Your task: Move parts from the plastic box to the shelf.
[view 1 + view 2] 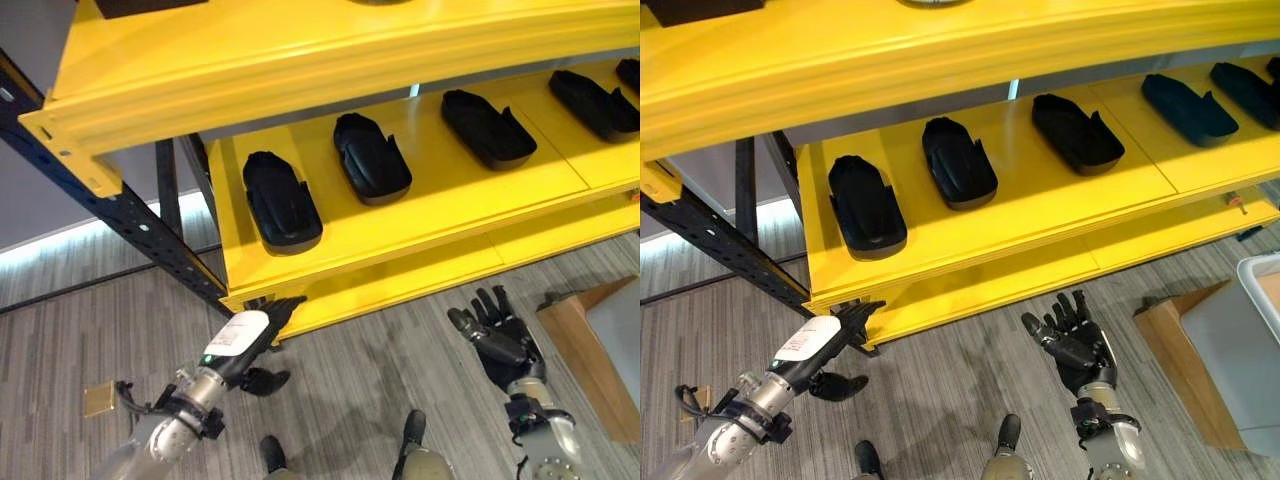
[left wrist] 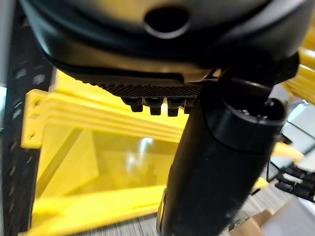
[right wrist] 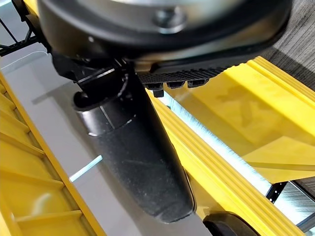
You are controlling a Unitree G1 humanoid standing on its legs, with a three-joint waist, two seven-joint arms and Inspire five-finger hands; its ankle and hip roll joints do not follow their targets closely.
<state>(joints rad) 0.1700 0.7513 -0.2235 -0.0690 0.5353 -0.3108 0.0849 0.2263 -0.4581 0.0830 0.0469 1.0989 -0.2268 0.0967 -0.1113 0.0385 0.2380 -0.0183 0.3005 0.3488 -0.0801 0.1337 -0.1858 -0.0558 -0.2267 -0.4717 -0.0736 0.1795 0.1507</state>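
Several black parts already lie in a row along the yellow shelf, both the left hand and right hand hang loose-fingered and empty, and the plastic box, probably at the right edge, awaits another trip

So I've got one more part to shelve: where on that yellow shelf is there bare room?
Bare yellow runs along the front of the shelf, ahead of the row of black parts, and in the gaps between neighbours, widest between the second and third. Toward the right end the parts sit closer together.
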